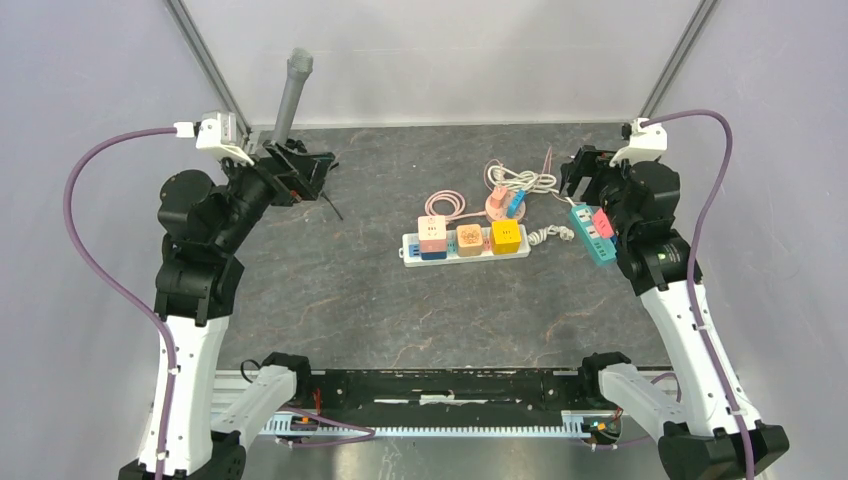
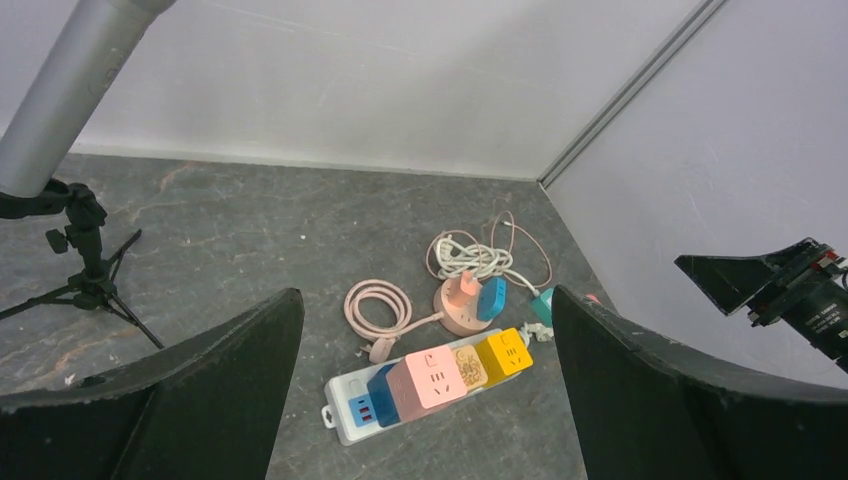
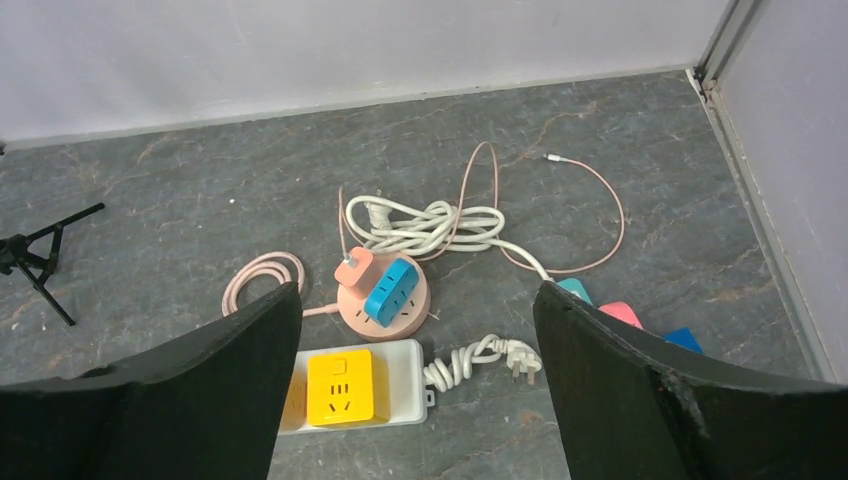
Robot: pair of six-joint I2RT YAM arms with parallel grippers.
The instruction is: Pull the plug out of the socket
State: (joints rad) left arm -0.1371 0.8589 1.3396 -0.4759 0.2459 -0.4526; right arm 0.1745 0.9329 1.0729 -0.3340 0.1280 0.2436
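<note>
A white power strip [image 1: 412,252] lies mid-table with pink [image 1: 432,235], tan and yellow [image 1: 505,236] cube plugs seated in it. Behind it a round pink socket [image 1: 499,209] carries a small pink plug [image 3: 355,268] and a blue plug [image 3: 390,290]. My left gripper [image 1: 305,172] hovers open at the far left, well away from the strip [image 2: 345,405]. At the far right my right gripper [image 1: 578,172] is also open, above a teal strip [image 1: 592,232]. Nothing is between either pair of fingers.
A small black tripod with a grey tube [image 1: 292,95] stands at the back left beside the left gripper. A coiled white cord [image 1: 522,181], a thin pink cable [image 1: 447,205] and a loose white plug [image 3: 515,358] lie around the sockets. Walls close the back and sides.
</note>
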